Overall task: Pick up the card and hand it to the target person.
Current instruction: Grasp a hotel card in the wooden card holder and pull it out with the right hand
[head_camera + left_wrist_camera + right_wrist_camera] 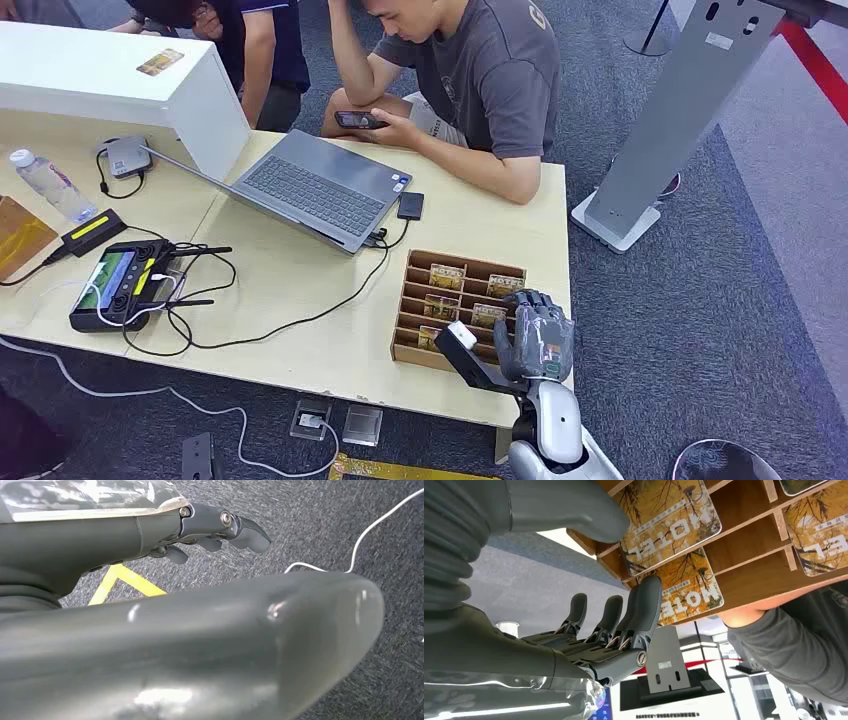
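Note:
A wooden slotted rack (455,264) stands on the table near its front right corner and holds several yellow hotel cards (447,277). My right hand (537,335) hovers at the rack's near right side, fingers apart, holding nothing. In the right wrist view its fingers (644,605) reach toward a card (689,587) in the rack and the thumb sits near another card (669,520). A person in a grey T-shirt (490,70) sits at the table's far side, looking at a phone (358,120). My left hand (215,530) hangs over the carpet, holding nothing.
An open laptop (315,190), a handheld controller (120,285) with tangled cables, a water bottle (45,185) and a white box (110,80) occupy the table's left and middle. A second person (260,50) sits behind the box. A grey stand (670,120) rises at the right.

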Robot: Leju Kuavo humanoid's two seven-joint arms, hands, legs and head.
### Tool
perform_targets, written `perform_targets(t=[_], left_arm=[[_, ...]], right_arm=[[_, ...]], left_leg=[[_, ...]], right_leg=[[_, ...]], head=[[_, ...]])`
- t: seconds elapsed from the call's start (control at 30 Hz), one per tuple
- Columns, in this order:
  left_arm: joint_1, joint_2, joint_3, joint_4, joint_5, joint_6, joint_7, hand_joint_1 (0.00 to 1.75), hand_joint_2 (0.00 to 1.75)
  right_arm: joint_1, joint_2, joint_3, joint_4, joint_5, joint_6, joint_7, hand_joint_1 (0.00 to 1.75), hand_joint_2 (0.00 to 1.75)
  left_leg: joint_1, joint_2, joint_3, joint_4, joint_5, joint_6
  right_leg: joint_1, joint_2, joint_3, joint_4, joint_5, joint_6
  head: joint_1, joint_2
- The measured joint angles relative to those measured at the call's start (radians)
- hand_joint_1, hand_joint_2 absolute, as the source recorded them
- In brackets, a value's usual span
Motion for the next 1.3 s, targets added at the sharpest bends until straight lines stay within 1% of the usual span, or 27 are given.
perform_targets(t=[0.23,0.53,0.77,0.93,1.1,1.3], left_arm=[[0.0,0.0,0.0,0.0,0.002,0.008,0.0,0.0,0.0],[0.0,0.0,0.001,0.0,0.004,0.01,0.0,0.0,0.0],[0.0,0.0,0.008,0.0,0.004,0.011,0.0,0.0,0.0],[0.0,0.0,0.013,0.0,0.004,0.012,0.0,0.0,0.0],[0.0,0.0,0.015,0.0,0.003,0.012,0.004,0.0,0.0],[0.001,0.0,0.015,0.0,0.003,0.016,0.005,0.0,0.0]], right_arm=[[-0.018,0.009,0.005,0.024,-0.008,-0.001,-0.015,0.85,1.75],[-0.032,0.027,0.032,0.044,-0.014,0.007,-0.028,0.96,1.75],[-0.035,0.03,0.046,0.045,-0.016,0.007,-0.027,1.04,1.75],[-0.035,0.031,0.05,0.045,-0.016,0.007,-0.027,1.13,1.75],[-0.033,0.033,0.06,0.047,-0.014,0.009,-0.023,1.33,1.75],[-0.03,0.034,0.072,0.05,0.0,0.0,-0.014,1.42,1.75]], left_leg=[[0.0,0.0,0.0,0.0,0.0,0.0],[0.0,0.0,0.0,0.0,0.0,0.0],[0.0,0.0,0.0,0.0,0.0,0.0],[0.0,0.0,0.001,0.0,0.0,0.0],[0.0,0.0,0.001,0.0,0.0,0.0],[0.0,0.0,0.001,0.0,0.0,0.0]], right_leg=[[0.0,0.0,0.0,0.0,0.0,0.0],[0.0,0.0,0.0,0.0,0.0,0.0],[0.0,0.0,0.0,0.0,0.0,0.0],[0.0,0.0,0.0,0.0,0.0,0.0],[0.0,0.0,0.0,0.0,0.0,0.0],[0.0,0.0,0.001,0.0,0.0,0.0]], head=[[0.0,0.0],[-0.001,0.0],[0.0,0.0],[0.0,0.0],[-0.001,0.0],[0.0,0.0]])
